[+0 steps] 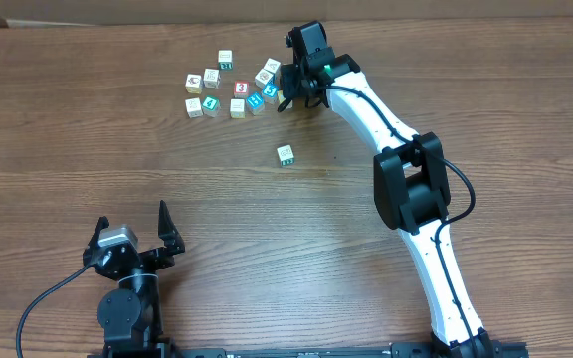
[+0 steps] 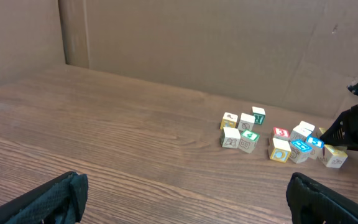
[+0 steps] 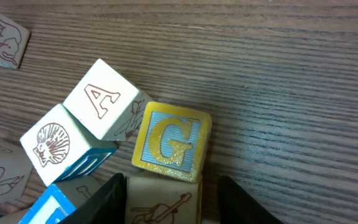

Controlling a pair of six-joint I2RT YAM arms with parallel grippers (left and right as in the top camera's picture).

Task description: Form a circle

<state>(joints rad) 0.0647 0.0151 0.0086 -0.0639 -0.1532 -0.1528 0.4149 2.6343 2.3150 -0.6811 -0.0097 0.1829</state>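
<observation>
Wooden table (image 1: 117, 149): my right gripper (image 1: 288, 97) straddles the violin cube (image 3: 163, 202) against the G cube (image 3: 171, 142) (likely light, hard, slick; pinch flat sides); clamped or not, I cannot tell.

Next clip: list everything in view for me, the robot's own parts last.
cube cluster: about a dozen, white with teal, blue, red and yellow marks, far side of the table, loosely bunched, no clear ring
G cube: one, yellow frame, in the cluster, touching the A cube
violin cube: one, pale, just below the G cube
lone cube: one, white and green, apart, nearer mid-table
table: one, brown wood
cardboard wall: brown, behind the table
left gripper: black, open, empty, near edge
right gripper: black, on a white arm, jaws either side of the violin cube, not shut on it
</observation>
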